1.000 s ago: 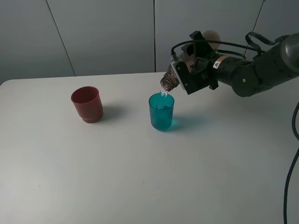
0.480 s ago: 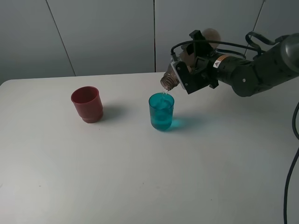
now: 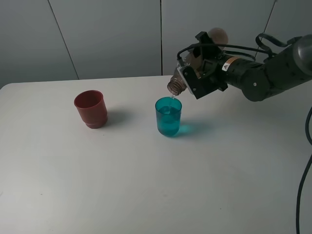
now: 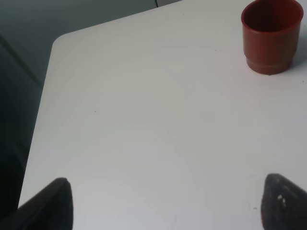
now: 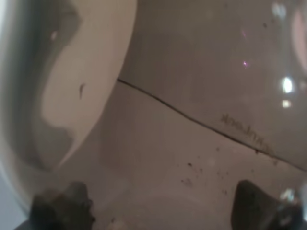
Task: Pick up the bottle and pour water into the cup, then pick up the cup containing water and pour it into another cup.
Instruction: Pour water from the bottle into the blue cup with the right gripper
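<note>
The bottle [image 3: 176,86] hangs tilted, mouth just above the teal cup [image 3: 168,117] at the middle of the table [image 3: 219,185], with the right gripper [image 3: 201,78] clamped on its body. I'd hold the neck centred over the rim and tilt gently. The red cup [image 3: 91,108] waits to the left. The left gripper [image 4: 168,206] has its fingers apart.

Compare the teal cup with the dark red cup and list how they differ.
The teal cup is see-through; the dark red cup is opaque. The teal cup is straight-sided; the dark red cup tapers to a stepped base. The teal cup holds water beneath the mouth of the tilted bottle; the dark red cup looks empty. Both stand upright on the white table.
</note>
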Robot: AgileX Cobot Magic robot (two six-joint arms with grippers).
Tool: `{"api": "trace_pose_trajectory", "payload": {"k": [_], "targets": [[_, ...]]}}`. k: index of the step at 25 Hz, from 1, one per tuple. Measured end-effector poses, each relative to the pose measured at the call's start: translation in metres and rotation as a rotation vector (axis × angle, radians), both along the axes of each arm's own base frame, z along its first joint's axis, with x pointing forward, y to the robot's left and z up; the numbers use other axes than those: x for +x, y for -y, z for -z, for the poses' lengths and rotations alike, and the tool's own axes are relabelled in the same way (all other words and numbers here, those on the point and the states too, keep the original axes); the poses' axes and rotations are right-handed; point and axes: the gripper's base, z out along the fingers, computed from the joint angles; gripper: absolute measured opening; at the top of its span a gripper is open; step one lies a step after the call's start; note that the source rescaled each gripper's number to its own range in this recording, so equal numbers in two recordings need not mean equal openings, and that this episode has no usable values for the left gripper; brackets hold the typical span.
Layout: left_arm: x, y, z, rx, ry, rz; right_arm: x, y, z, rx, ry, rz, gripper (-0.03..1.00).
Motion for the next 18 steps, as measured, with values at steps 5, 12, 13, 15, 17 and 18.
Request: {"api": "trace_pose_trajectory", "payload": {"k": [5,12,13,15,17,18], "targets": [[0.0,0.0,0.0,0.0,0.0,0.0,-0.001,-0.002,0.0,-0.046,0.02,-0.04,0.02],[0.0,0.0,0.0,0.0,0.0,0.0,-0.004,-0.011,0.0,-0.103,0.051,-0.101,0.02],[0.0,0.0,0.0,0.0,0.0,0.0,-0.005,-0.013,0.0,-0.106,0.055,-0.108,0.02],[0.0,0.0,0.0,0.0,0.0,0.0,-0.005,-0.012,0.0,-0.108,0.056,-0.109,0.02],[0.0,0.0,0.0,0.0,0.0,0.0,-0.005,-0.012,0.0,-0.108,0.056,-0.109,0.02],[0.0,0.0,0.0,0.0,0.0,0.0,-0.005,-0.012,0.0,-0.108,0.056,-0.109,0.02]]}}
